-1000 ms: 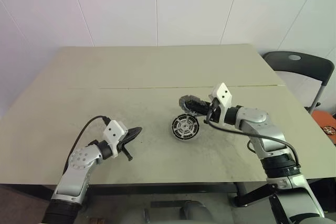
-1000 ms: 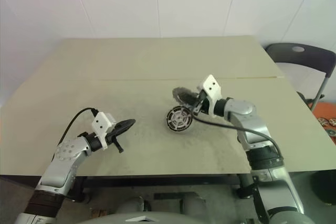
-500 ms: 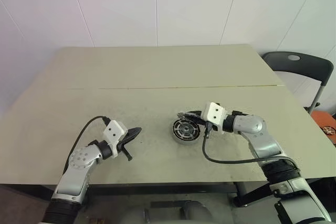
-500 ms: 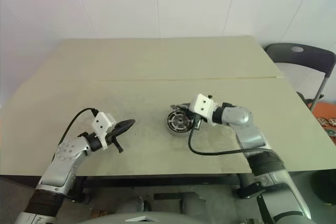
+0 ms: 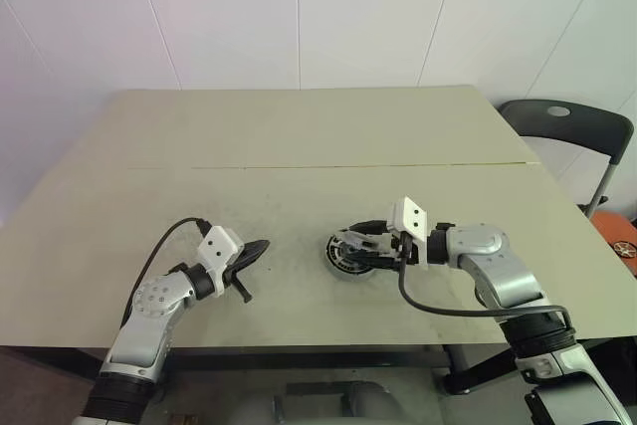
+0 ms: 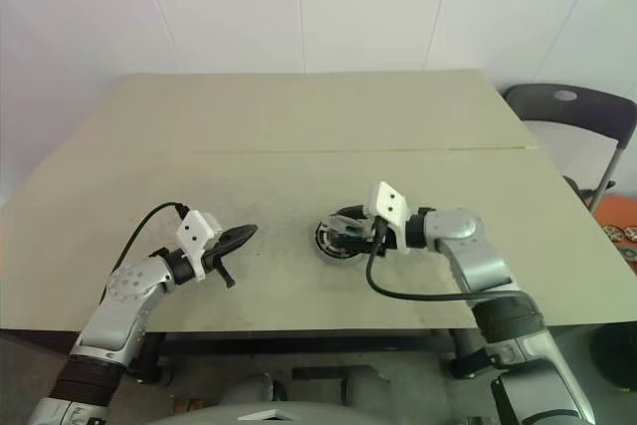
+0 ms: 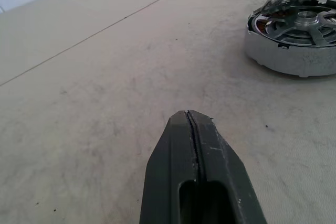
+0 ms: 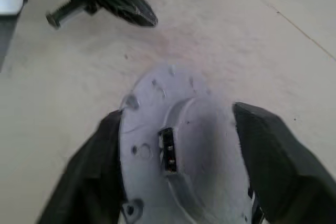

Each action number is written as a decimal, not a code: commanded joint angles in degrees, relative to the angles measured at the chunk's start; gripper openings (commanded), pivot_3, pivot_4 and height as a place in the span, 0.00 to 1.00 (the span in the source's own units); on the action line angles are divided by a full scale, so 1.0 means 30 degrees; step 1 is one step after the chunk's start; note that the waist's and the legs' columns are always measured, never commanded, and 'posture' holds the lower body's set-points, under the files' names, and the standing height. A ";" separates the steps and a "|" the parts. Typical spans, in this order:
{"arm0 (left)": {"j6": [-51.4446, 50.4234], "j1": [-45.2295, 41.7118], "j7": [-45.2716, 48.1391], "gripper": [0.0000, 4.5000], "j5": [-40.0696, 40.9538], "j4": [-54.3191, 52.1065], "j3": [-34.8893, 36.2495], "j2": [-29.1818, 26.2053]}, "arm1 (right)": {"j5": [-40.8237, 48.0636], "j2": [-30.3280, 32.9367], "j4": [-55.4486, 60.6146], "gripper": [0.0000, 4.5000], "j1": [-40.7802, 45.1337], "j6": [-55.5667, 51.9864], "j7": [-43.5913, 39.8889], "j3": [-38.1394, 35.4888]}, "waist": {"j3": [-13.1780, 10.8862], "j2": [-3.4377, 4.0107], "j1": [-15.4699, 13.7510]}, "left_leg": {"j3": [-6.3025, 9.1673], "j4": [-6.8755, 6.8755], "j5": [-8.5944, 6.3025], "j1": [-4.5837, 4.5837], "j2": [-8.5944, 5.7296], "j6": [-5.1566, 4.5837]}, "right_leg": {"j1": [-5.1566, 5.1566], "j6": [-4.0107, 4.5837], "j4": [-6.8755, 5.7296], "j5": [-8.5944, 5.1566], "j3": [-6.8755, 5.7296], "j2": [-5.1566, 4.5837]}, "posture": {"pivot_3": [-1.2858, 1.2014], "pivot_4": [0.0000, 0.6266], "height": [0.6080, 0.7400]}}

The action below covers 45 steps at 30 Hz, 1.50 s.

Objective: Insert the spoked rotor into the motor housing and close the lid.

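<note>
The right tool [image 5: 360,244], its fingers spread apart, is straddling the lid [image 8: 184,145] atop the motor housing [image 7: 291,38] on the desk [image 5: 299,146], suggesting only seating remains, while the clenched left tool [image 5: 255,251] is idling well apart.

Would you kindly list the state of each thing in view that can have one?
Lid: tilted over the motor housing, between the right gripper's fingers, not yet seated flat.
Motor housing: upright on the table, top partly uncovered, spokes showing inside.
Left gripper: shut, empty, apart from the housing.
Right gripper: fingers spread either side of the lid.
</note>
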State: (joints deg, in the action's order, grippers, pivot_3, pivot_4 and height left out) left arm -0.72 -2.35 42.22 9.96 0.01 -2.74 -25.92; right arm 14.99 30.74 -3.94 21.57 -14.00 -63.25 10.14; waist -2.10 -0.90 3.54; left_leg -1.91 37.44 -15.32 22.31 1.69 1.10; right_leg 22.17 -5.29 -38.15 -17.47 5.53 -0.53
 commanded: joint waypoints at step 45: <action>-0.0267 -0.0459 0.0259 0.00 0.0878 -0.1102 0.0411 -0.0158 | -0.0965 0.0744 -0.1028 0.72 0.0502 -0.1827 -0.0888 0.1523 | 0.0017 -0.0023 -0.0367 | 0.0030 0.0141 -0.0002 -0.0030 -0.0001 -0.0002 | -0.0107 0.0016 -0.0013 -0.0008 -0.0029 0.0008 | 0.52 0.00 1.00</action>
State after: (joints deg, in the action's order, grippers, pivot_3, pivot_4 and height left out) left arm -2.18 -2.84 43.31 12.94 -1.20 -1.97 -25.89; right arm 10.86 33.31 -7.80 23.54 -17.30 -65.03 14.76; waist -2.06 -0.97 2.44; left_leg -1.81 37.89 -15.33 22.18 1.69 1.09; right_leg 21.79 -5.18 -38.19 -17.52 5.43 -0.51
